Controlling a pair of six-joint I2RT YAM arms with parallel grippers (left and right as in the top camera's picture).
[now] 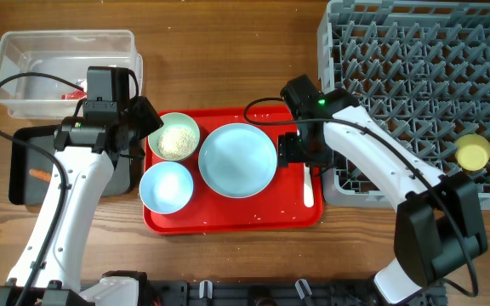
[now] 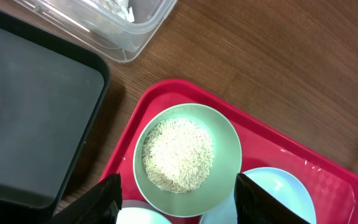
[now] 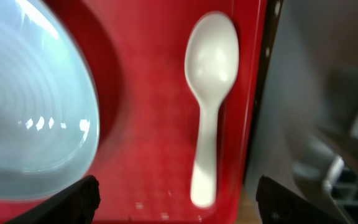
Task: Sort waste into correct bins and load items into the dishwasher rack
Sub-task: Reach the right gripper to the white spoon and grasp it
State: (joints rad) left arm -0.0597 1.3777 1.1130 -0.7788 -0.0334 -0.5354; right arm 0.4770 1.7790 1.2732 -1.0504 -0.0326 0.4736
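Observation:
A pale green bowl (image 1: 178,138) holding loose white rice (image 2: 178,154) sits on the red tray (image 1: 228,217), beside a pale blue bowl (image 1: 167,187) and the pale blue plate (image 1: 237,159). My left gripper (image 2: 178,202) is open above the rice bowl (image 2: 185,158). A white spoon (image 3: 209,93) lies by the tray's right rim (image 3: 253,93). My right gripper (image 3: 178,199) is open above the spoon (image 1: 308,189). The yellow cup (image 1: 472,152) stands in the grey rack (image 1: 415,85). The clear tub (image 1: 62,72) holds a red wrapper (image 1: 76,92) and a white scrap (image 2: 118,9). The carrot-like stick (image 1: 37,175) lies in the black tray (image 1: 24,170).
The plate's edge (image 3: 36,106) fills the left of the right wrist view. The black tray (image 2: 33,112) lies left of the red tray (image 2: 328,168) in the left wrist view, with the clear tub's corner (image 2: 135,37) above. Bare wooden table (image 1: 228,51) lies behind the red tray.

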